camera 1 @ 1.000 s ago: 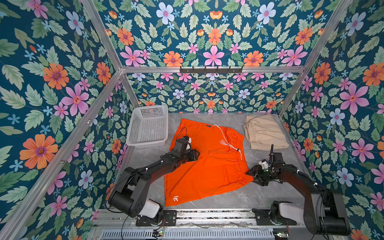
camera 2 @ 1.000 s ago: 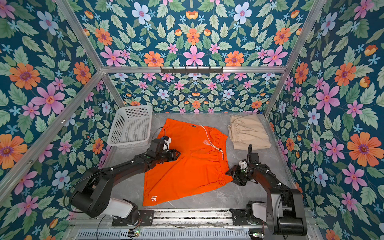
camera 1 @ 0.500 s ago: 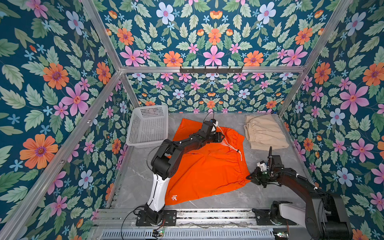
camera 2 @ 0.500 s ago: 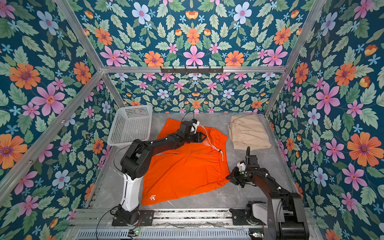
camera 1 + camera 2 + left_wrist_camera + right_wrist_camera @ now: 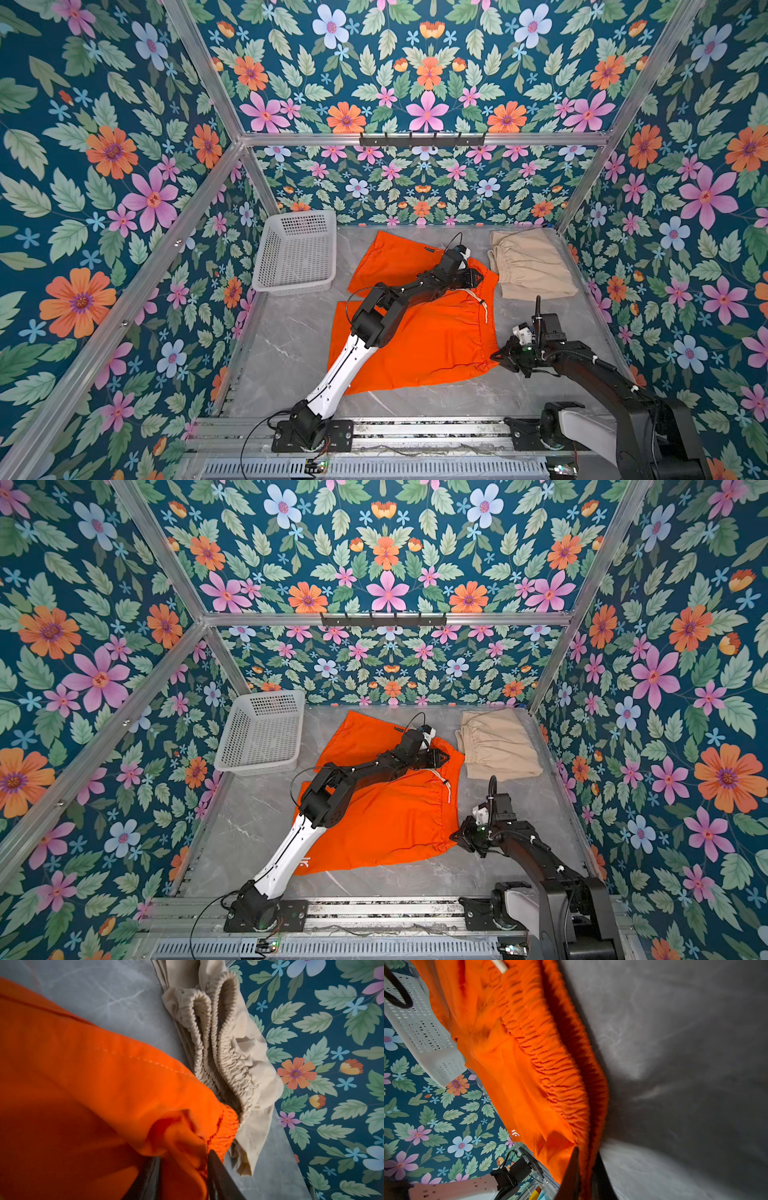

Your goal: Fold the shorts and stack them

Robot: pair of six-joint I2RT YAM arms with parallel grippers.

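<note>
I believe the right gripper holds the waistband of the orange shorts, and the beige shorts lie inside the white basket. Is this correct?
No. The beige shorts lie on the table, well apart from the white basket, as both top views show. The right gripper does hold the waistband of the orange shorts.

Orange shorts (image 5: 432, 336): smooth, matt woven cloth, the elastic waistband ribbed and puckered. Beige shorts (image 5: 532, 270): soft, matt, crinkled cloth, gathered at the waist. The grey marble-look table (image 5: 291, 345) shows a faint sheen. The perforated white basket (image 5: 291, 284) is lightly glossy plastic, and the frame (image 5: 299, 138) is brushed metal.
</note>
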